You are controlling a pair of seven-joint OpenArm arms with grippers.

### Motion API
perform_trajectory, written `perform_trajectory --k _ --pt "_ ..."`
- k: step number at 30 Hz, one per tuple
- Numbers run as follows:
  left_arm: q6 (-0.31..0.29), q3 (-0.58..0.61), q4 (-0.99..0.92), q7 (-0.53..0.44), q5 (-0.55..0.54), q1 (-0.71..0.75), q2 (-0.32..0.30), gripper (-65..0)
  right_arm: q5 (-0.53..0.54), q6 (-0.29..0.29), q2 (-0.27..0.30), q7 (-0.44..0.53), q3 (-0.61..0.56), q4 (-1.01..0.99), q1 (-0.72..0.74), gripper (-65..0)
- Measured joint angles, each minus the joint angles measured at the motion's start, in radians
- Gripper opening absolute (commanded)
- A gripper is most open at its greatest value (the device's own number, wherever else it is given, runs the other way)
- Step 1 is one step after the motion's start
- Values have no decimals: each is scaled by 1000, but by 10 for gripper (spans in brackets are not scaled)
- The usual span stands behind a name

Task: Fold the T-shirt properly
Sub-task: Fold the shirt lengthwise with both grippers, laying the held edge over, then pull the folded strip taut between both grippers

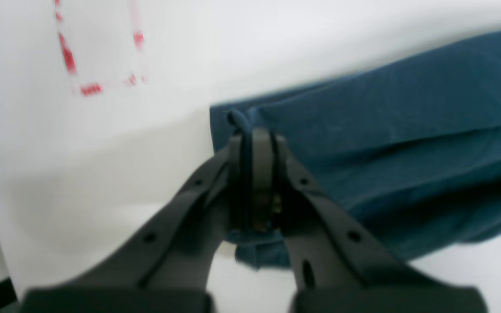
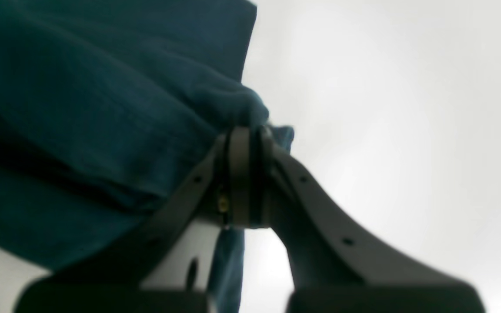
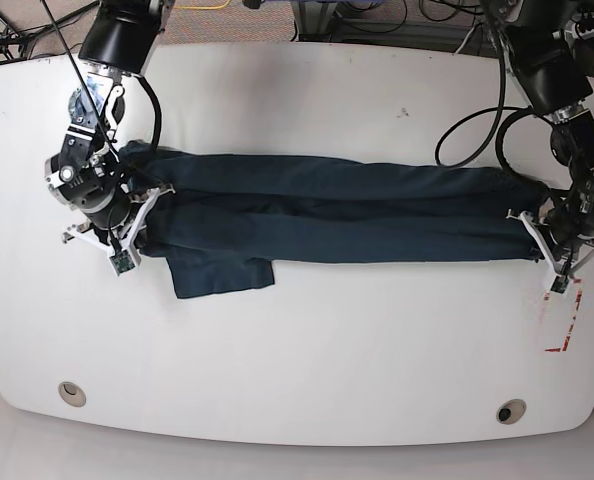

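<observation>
While one T-shirt [image 3: 327,210] lay on the white table [image 3: 307,370], it was stretched into a long dark navy-teal band from one side of the table to the other, folded lengthwise in some layers. One short sleeve [image 3: 220,275] stuck out flat from the lower edge near the right arm's end. No print, label or writing could be seen on the cloth.

Two grippers were at work, one at each end of the band. The left gripper [image 1: 257,134] had its jaws pressed together on a bunched corner of the T-shirt; in the left wrist view the cloth came out both above and below the closed fingers. The right gripper [image 2: 246,132] was closed in the same way on the opposite corner, with a strip of cloth hanging down between its fingers.

On the table, near the left gripper, were some red tape marks [image 3: 565,325], forming a corner shape without readable letters. Two round holes [image 3: 72,392] were in the table's near edge area.
</observation>
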Motion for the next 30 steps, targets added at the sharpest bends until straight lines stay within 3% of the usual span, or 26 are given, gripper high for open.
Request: perform_trajectory --k 13,30 --pt "-2 1 0 -5 -6 46 -51 -650 4 0 -27 -3 36 58 -89 -650" --pt "-2 -1 0 -11 -8 101 -74 -650 14 0 -51 -9 54 100 -179 -650"
